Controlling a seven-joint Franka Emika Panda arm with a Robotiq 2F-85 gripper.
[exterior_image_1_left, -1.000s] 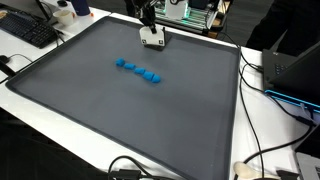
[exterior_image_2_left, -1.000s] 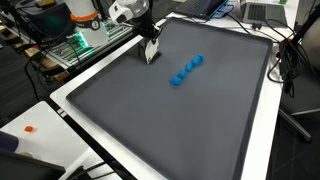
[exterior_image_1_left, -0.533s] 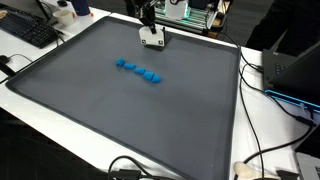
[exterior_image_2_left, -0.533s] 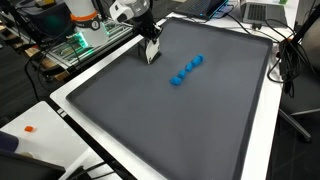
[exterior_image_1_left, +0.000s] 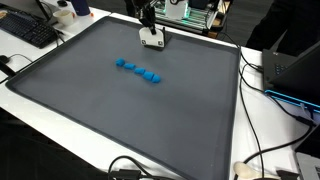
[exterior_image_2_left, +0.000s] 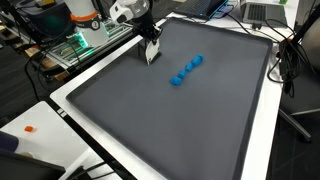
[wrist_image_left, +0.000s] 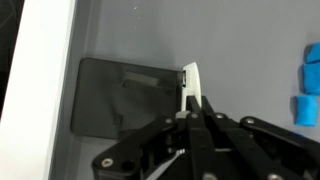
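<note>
While the gripper (wrist_image_left: 192, 110) is clamped shut on 1 thin white piece (wrist_image_left: 191, 82) at the edge of the grey mat (exterior_image_1_left: 120, 110), steady, upright carriage clear of the blue blocks (exterior_image_1_left: 138, 70) appears advisable.

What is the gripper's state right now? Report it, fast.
Gripper: closed, tips together over the grey mat; a thin white piece visibly held, and the blue blocks lie apart from it.

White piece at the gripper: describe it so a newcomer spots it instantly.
On the big dark grey mat, find the gripper near one edge. Pinched in its tips is a flat white piece, the only white thing there; the nearby blocks are blue.
</note>
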